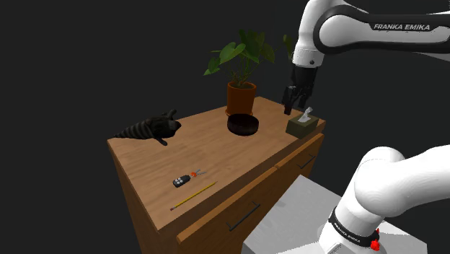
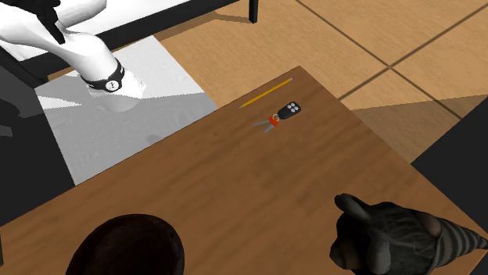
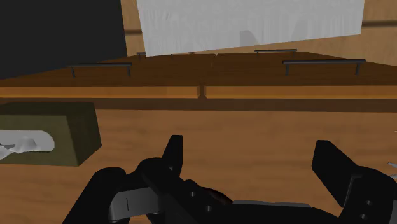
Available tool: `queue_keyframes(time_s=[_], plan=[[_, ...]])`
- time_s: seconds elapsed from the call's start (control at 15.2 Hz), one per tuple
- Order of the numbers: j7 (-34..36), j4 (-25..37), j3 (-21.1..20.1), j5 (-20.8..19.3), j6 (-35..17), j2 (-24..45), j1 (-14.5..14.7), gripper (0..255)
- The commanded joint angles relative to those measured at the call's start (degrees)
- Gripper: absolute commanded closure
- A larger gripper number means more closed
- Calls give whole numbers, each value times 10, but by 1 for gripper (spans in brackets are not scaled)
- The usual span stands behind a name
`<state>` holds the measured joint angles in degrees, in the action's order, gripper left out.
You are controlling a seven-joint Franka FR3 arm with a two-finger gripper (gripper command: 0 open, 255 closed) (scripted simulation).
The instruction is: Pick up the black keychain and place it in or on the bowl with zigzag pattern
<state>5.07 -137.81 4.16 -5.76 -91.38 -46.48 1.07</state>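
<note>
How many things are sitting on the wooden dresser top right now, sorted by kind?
potted plant: 1
dark bowl: 1
tissue box: 1
striped cat figure: 1
black keychain: 1
yellow pencil: 1
Total: 6

Dim, soft light, crisp edges, wide grey shadow across the white stand (image 2: pixel 156 70), dark surroundings
</note>
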Motion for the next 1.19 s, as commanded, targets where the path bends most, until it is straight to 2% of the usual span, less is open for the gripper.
queue_keyframes(time_s=[0.0, 0.59, 1.12], plan=[[0, 0, 0, 0, 0, 0, 0, 0], [173, -43, -110, 83, -96, 53, 22, 0], [323, -21, -207, 128, -195, 167, 31, 0]])
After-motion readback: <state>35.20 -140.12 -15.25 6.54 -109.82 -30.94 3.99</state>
